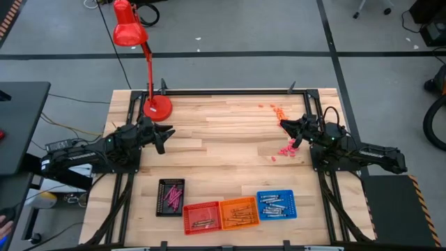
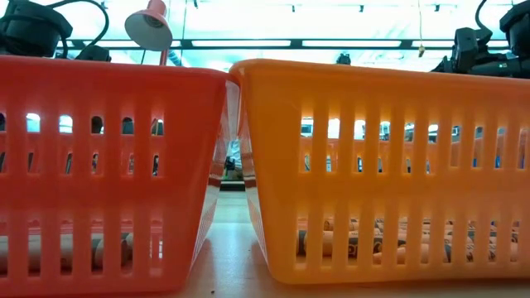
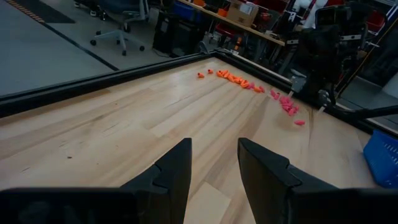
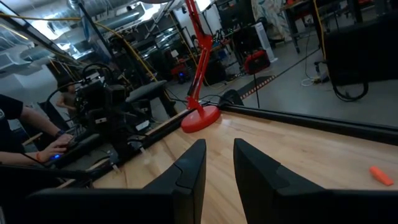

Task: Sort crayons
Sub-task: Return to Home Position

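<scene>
The crayons lie sorted in four small baskets along the table's near edge: magenta-pink ones in a black basket (image 1: 171, 196), brown ones in a red basket (image 1: 202, 216) and an orange basket (image 1: 239, 211), pale ones in a blue basket (image 1: 276, 204). In the low view crayons (image 2: 348, 244) show through the orange basket's slots. My left gripper (image 1: 166, 138) is open and empty at the table's left, shown also in the left wrist view (image 3: 214, 146). My right gripper (image 1: 287, 132) is open and empty at the table's right, shown also in the right wrist view (image 4: 219, 146).
A red desk lamp (image 1: 155, 106) stands at the table's far left. Tiny pink bits (image 1: 286, 148) and orange bits (image 1: 277, 110) lie scattered by my right gripper. Bare wood lies between the two grippers. A person's hand (image 4: 50, 149) rests at a desk beyond the table's left side.
</scene>
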